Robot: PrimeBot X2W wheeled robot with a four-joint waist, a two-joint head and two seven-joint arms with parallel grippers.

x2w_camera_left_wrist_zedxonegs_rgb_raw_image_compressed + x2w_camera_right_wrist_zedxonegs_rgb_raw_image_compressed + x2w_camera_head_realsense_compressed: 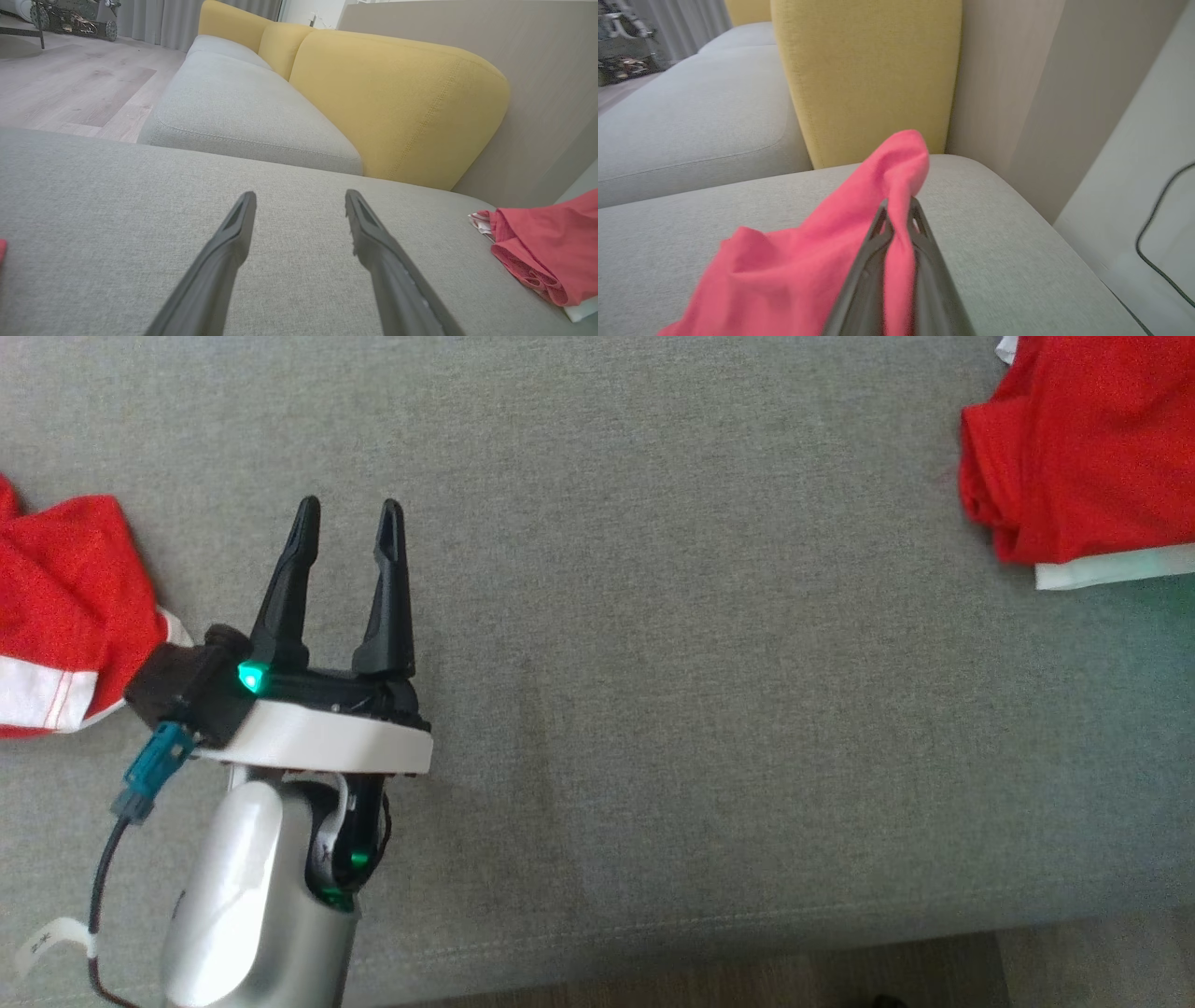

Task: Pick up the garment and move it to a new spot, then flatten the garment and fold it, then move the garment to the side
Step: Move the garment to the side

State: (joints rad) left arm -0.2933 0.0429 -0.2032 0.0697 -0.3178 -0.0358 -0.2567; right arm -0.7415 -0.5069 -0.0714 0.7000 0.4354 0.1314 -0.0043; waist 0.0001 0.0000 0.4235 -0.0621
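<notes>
Surface: grey sofa seat (700, 709), woven fabric, stitched seam along its near edge.
Backrest: yellow cushions (397, 102) stand at the far side of the seat; a pale wall panel is just beside them on the right.
L pincer (349, 507): fingers spread wide, nothing between them. It sits over bare grey fabric at lower left of head view, tips pointing away from the robot. Green light lit on its base.
R pincer (899, 205): fingers drawn nearly together, clamped on a fold of the red garment (808, 252). Cloth bulges up past the tips and drapes down-left onto the seat.
Garment, position: far right of the seat. In head view it is at the upper right corner; in L wrist view it lies at the right edge, near the backrest end. Well apart from L pincer.
Garment, condition: folded into a layered bundle, folded edges showing.
Under garment: white item (1111, 569) shows below its near edge; cannot tell what it is.
Other cloth: red-and-white piece (56, 607) at the left edge of head view, white band w/ stitching. L arm's dark wrist block overlaps its right edge; contact cannot be told.
Floor: light wood boards (60, 79) beyond the seat.
Cable: thin dark lead (1153, 252) on the pale surface right of the seat.
</notes>
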